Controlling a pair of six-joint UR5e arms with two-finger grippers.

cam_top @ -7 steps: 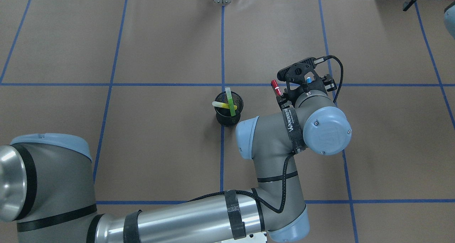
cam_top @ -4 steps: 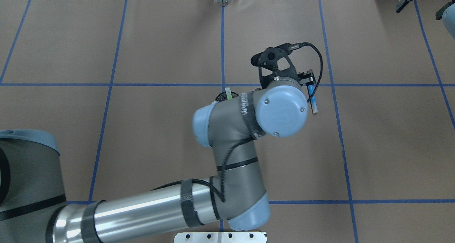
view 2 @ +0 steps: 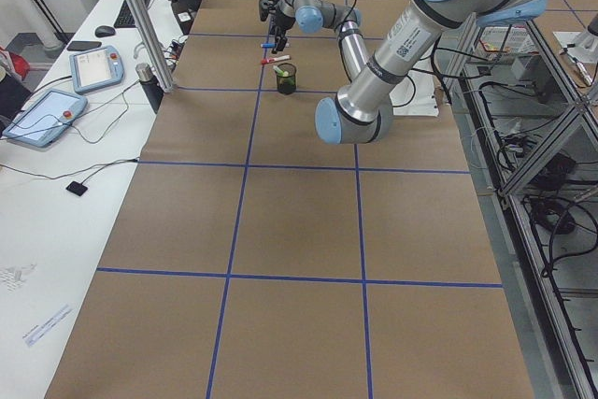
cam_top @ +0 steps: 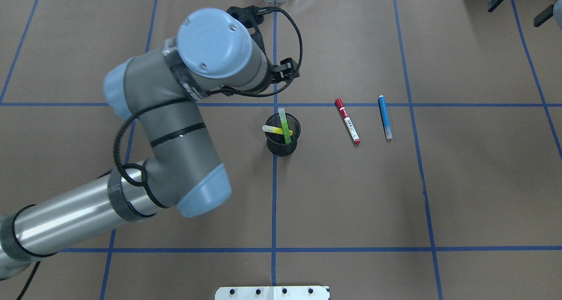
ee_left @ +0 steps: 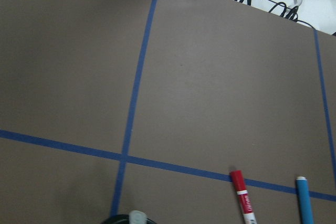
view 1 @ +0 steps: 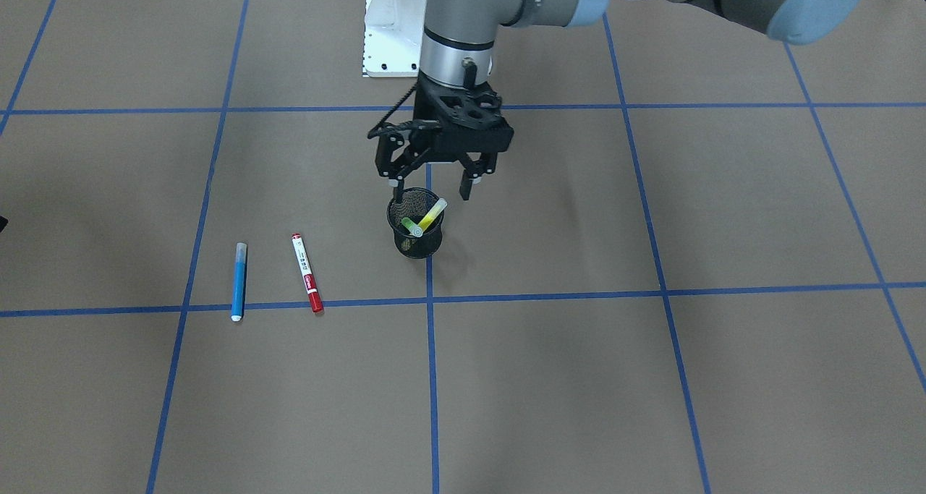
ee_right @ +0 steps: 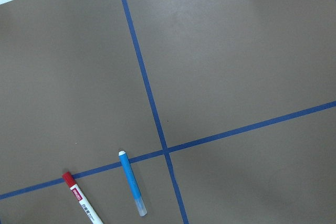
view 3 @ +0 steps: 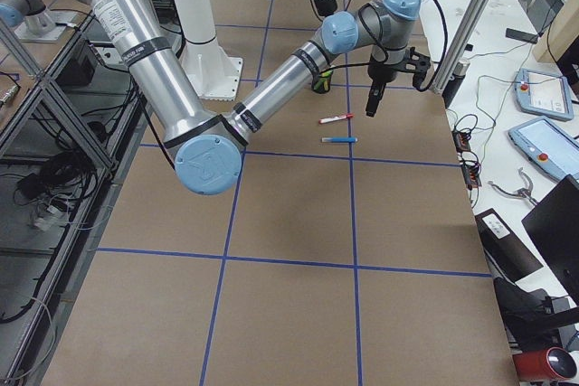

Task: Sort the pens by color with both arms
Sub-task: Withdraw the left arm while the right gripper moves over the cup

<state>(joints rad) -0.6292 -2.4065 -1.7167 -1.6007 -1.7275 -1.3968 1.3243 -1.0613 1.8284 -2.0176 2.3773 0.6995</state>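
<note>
At centre frame of the front-facing view, the left gripper (view 1: 430, 188) was recorded high above the table, off to the side of the black mesh cup (view 1: 416, 242), its jaws spread and empty, both fingers well clear of the rim.

Risk noted: were a descent made off-centre, the rim could be struck and the light cup tipped or pushed. The yellow pen (view 1: 432, 215) and green pen (view 1: 412, 226) were crossed inside the cup, so both might be pinched together, or one dragged out by the other. A slanted pen could also be gripped askew and let slip.

The right gripper (view 3: 372, 108) was seen at upper centre of the right-side view, hanging above the table nearer that camera than the laid pens. Its jaws were spread.

Items:
- Yellow and green pens: slim, leaning in the cup, tops projecting above the rim.
- Blue pen (view 1: 238, 280) and red-capped white pen (view 1: 307, 273): laid flat at lower left of the front-facing view, side by side but apart, lower ends across a blue tape line (view 1: 579, 295).
</note>
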